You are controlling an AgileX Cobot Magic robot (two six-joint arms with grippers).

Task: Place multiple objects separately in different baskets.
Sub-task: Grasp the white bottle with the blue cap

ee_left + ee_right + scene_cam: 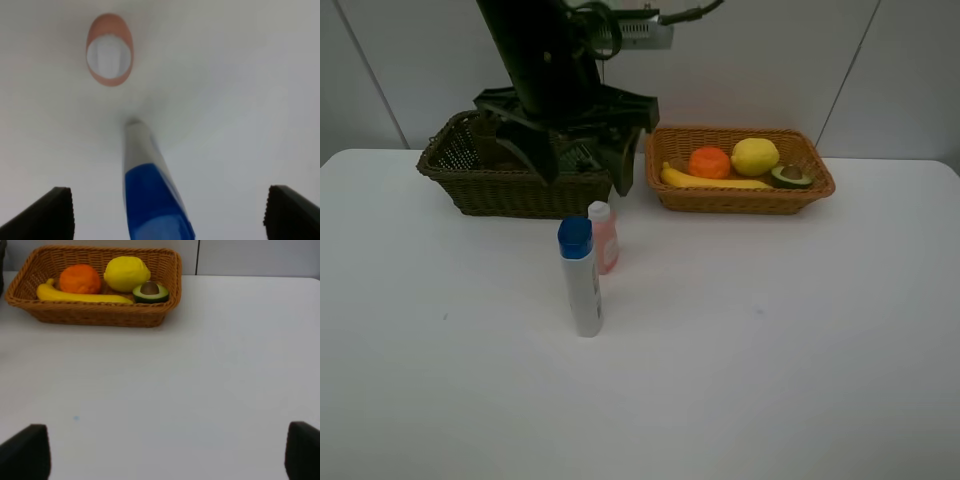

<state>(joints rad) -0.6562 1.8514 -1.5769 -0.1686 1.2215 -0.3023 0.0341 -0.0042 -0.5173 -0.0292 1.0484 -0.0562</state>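
Soft, even light falls from overhead, so the white table (pixel 770 350) reads pale grey and shadows are faint: a dim smudge at the foot of the white bottle (pixel 584 285) below the left gripper (pixel 578 160), and a thin dark line under the tan basket (pixel 95 315) ahead of the right gripper (pixel 165 455). The lemon (pixel 126 273) carries only a mild sheen. In the high view the left arm (pixel 545 60) is nearly a black silhouette. The left wrist view is blurred throughout, worst on the blue cap (pixel 155 210) nearest the lens, and the pink bottle (pixel 109 49) has fuzzy edges. The right wrist view is sharper on the fruit, while its dark fingers (pixel 25 452) are out of focus.
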